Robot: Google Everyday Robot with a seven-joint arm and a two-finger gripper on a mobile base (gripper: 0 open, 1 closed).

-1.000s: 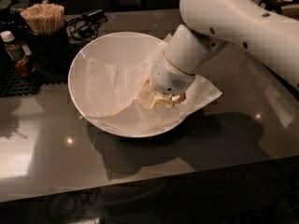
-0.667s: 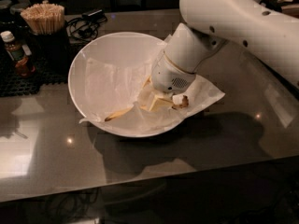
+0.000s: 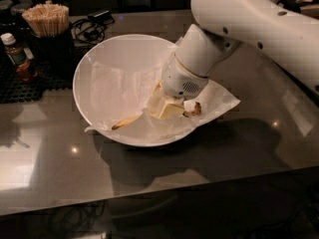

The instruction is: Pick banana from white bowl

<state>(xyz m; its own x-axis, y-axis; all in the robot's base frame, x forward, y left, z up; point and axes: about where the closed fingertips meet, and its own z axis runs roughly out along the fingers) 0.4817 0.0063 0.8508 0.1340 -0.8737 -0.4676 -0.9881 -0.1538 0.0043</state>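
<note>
The white bowl (image 3: 99, 59) stands on the dark table, lined with crinkled white paper (image 3: 114, 86). The banana (image 3: 125, 121) lies low at the bowl's front right. Its yellow tip pokes out to the left and its brown stem end (image 3: 195, 108) shows to the right. The paper hides much of its middle. My gripper (image 3: 167, 111) reaches down into the bowl from the upper right and is part open around the banana's middle, with its pale yellow fingers (image 3: 169, 107) pressed against fruit and paper.
The paper's corner (image 3: 222, 101) hangs over the bowl's right rim. A cup of wooden sticks (image 3: 47, 21), a small brown bottle (image 3: 17, 56) and a black mat stand at the back left. Cables (image 3: 92, 29) lie behind the bowl. My white arm (image 3: 259, 24) spans the upper right.
The banana's yellow tip and brown stem end have come into view from the paper. The paper has bunched up around my gripper. The gripper has barely moved.
</note>
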